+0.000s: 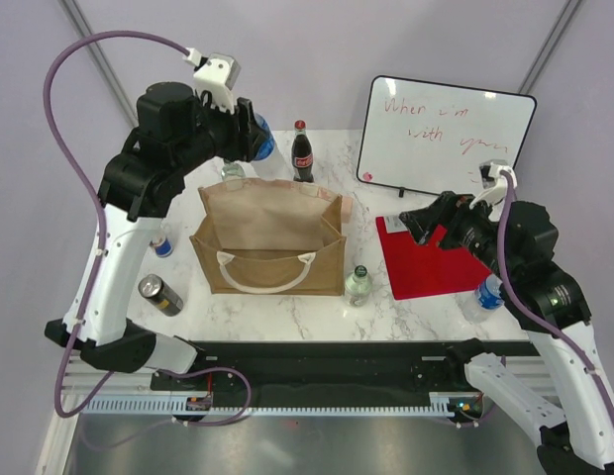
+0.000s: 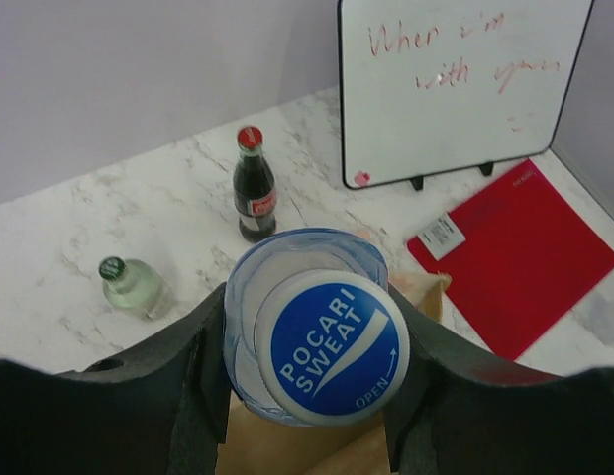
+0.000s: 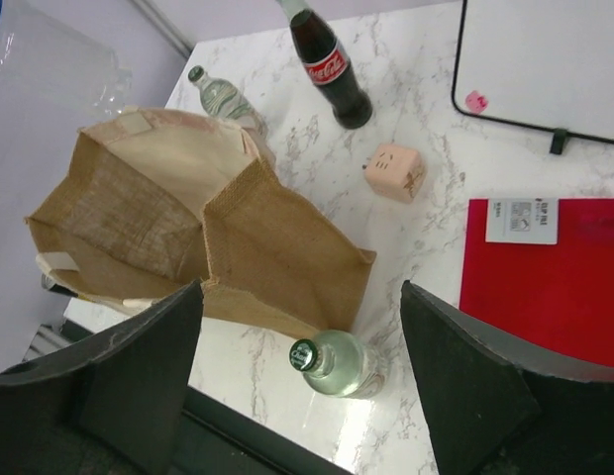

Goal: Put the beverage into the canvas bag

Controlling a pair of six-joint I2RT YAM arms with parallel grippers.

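Left gripper [image 2: 312, 366] pinching Pocari Sweat bottle [image 1: 264, 146], upper left of top view, just above canvas bag [image 1: 272, 267] at centre. Right gripper [image 3: 299, 307] spread, empty (over red folder [image 1: 426, 272]). Risk: released off the mouth, bottle clips rim, topples bag.

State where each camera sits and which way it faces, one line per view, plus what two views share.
Top external: high behind the arm bases, facing down on the marble table and canvas bag; both arms show.
Left wrist: on the left arm, facing down past the left claw, shut on the Pocari Sweat bottle, above the bag.
Right wrist: on the right arm, facing the bag through the open right claw.
Shared: both wrist views catch the cola bottle and red folder.
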